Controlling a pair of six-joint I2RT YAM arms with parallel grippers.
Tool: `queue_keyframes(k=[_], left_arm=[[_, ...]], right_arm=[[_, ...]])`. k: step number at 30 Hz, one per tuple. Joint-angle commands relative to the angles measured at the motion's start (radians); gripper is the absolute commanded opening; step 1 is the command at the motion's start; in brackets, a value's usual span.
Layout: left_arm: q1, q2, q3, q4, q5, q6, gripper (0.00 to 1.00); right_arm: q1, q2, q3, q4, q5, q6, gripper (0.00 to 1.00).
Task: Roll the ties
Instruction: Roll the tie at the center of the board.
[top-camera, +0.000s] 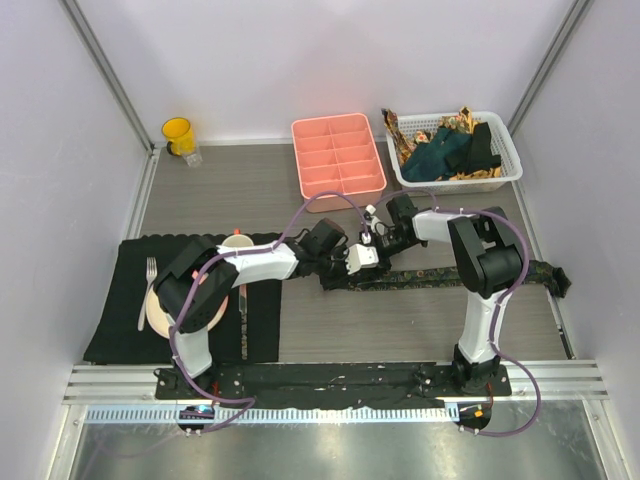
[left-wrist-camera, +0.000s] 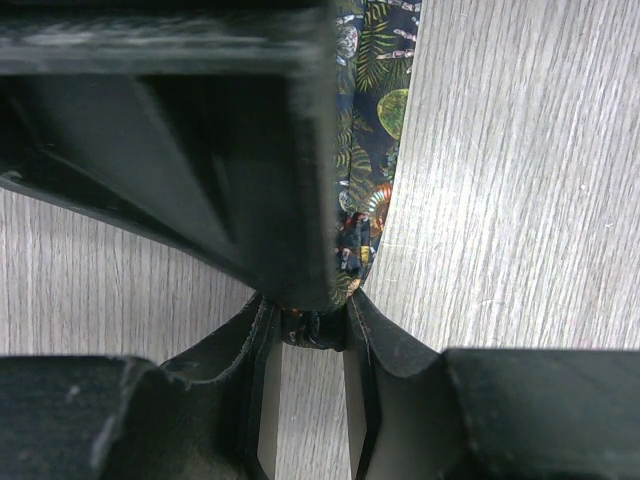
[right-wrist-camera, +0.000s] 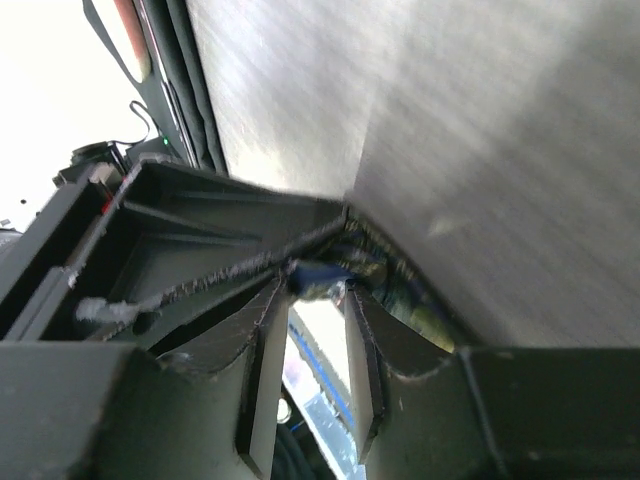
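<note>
Midway across the table (top-camera: 400, 335), the dark patterned tie (top-camera: 445, 277) lies stretched rightward, its left end pinched in the narrow jaws of the left gripper (left-wrist-camera: 312, 318), the right gripper (right-wrist-camera: 318, 288) at it, still part open. Overhead, the arms (top-camera: 262, 262) hide that end. Behind: pink tray (top-camera: 337, 190), basket (top-camera: 455, 183) of other ties (top-camera: 440, 152); black placemat (top-camera: 115, 275) lies left.

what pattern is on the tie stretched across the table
The tie is dark navy with green fern leaves and multicoloured motifs; clearest in the left wrist view.

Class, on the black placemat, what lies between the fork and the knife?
A cream plate, partly hidden under the left arm, lies between the fork and the knife; the top external view shows it.
</note>
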Motion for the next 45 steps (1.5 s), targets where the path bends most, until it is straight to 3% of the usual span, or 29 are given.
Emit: queue_keyframes(k=[1,14,18,19,21,23,25,31,37,45], left_arm=[[-0.007,0.074,-0.022,-0.084,-0.098,0.013,0.11],[-0.011,0.079,-0.021,-0.088,-0.092,0.024,0.11],[-0.011,0.079,-0.022,-0.088,-0.089,0.027,0.11],[-0.011,0.076,-0.025,-0.088,-0.078,0.027,0.14],[-0.005,0.069,-0.036,-0.079,-0.061,0.024,0.18],[0.015,0.048,-0.045,-0.059,0.006,0.009,0.31],[0.036,0.025,-0.082,0.008,0.057,-0.007,0.45],[0.079,-0.078,-0.211,0.252,0.203,-0.021,0.68],[0.089,-0.087,-0.252,0.369,0.232,-0.024,0.79],[0.058,0.054,-0.133,0.424,0.244,0.002,0.80]], right_arm=[[0.014,-0.086,0.017,-0.107,0.015,-0.030,0.36],[0.040,-0.014,0.024,-0.017,0.097,0.022,0.36],[0.038,0.014,0.020,-0.027,0.107,-0.015,0.16],[0.032,0.015,0.008,-0.036,0.106,-0.027,0.01],[0.025,0.017,-0.006,-0.043,0.100,-0.056,0.01],[0.009,0.023,-0.017,-0.056,0.078,-0.078,0.01],[-0.003,0.035,-0.025,-0.063,0.058,-0.101,0.01],[-0.041,0.084,-0.028,-0.081,-0.004,-0.162,0.01],[-0.066,0.109,-0.032,-0.101,-0.055,-0.196,0.01],[-0.080,0.110,-0.011,-0.116,-0.104,-0.222,0.01]])
